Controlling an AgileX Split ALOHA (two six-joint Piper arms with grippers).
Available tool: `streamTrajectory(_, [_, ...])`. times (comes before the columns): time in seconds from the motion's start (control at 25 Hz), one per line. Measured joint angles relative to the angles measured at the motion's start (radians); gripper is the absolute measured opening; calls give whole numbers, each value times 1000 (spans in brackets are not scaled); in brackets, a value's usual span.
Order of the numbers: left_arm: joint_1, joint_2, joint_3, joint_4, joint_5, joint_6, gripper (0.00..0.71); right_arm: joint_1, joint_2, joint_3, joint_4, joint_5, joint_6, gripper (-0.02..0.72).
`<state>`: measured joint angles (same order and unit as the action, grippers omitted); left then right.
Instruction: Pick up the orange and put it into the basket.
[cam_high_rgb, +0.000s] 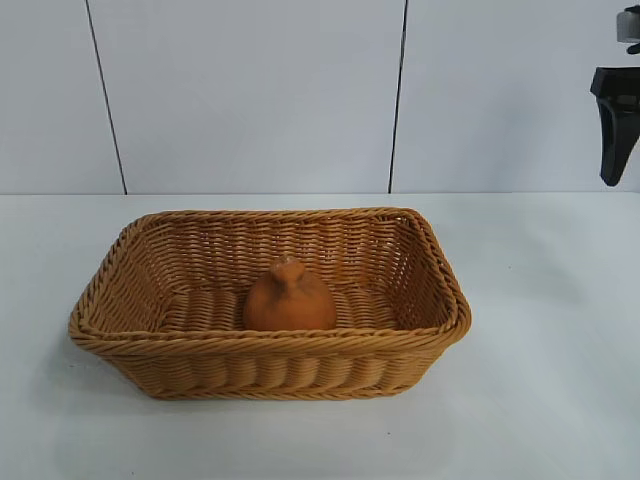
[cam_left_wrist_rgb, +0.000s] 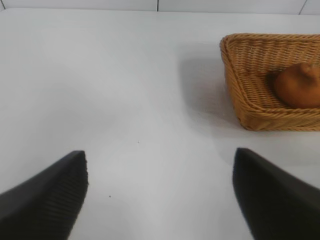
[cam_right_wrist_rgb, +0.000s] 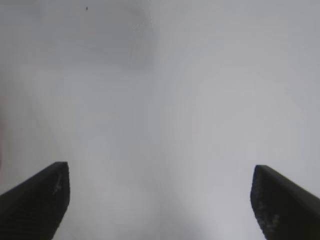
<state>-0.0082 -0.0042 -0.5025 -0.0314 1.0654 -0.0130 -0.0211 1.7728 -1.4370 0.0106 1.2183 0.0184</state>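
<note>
The orange (cam_high_rgb: 290, 298) sits inside the basket (cam_high_rgb: 120, 335), on the woven floor near the middle, knob up, nothing touching it. So the placing looks done; what's left, as I judge it, is only to keep both arms clear and not knock the basket.

The right gripper (cam_right_wrist_rgb: 160, 200) is raised high above the desk (cam_high_rgb: 560, 400) near its far right corner, well apart from the basket. Its jaws are spread wide and hold nothing. Its wrist view shows only bare desk between the fingers (cam_right_wrist_rgb: 37, 200). The exterior view catches just one black finger at the frame edge.

The left gripper (cam_left_wrist_rgb: 160, 192) is over the desk off the basket's left end, jaws also wide apart and empty. It is out of the exterior view, so its height is hard to judge, probably high.

To do this well: any retreat should go up and away from the braided rim. The flared sides could catch a finger.

Nothing else is on the desk; behind it stands a plain panelled wall (cam_high_rgb: 250, 90). No obstacle lies between either arm and the basket.
</note>
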Motion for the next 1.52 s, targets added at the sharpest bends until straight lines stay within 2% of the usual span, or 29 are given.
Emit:
streamTrajectory(0.6, [0, 0, 0, 5, 0, 0, 571, 0, -675, 563, 11, -5, -46, 678])
streamTrajectory(0.84, [0, 0, 0, 5, 0, 0, 571, 0, -977, 801, 11, -154, -47, 678])
streamTrajectory(0.96, [0, 0, 0, 5, 0, 0, 571, 0, -1134, 903, 11, -193, -47, 678])
streamTrajectory(1.52, [0, 0, 0, 5, 0, 0, 571, 0, -1663, 942, 18, -197, -47, 678])
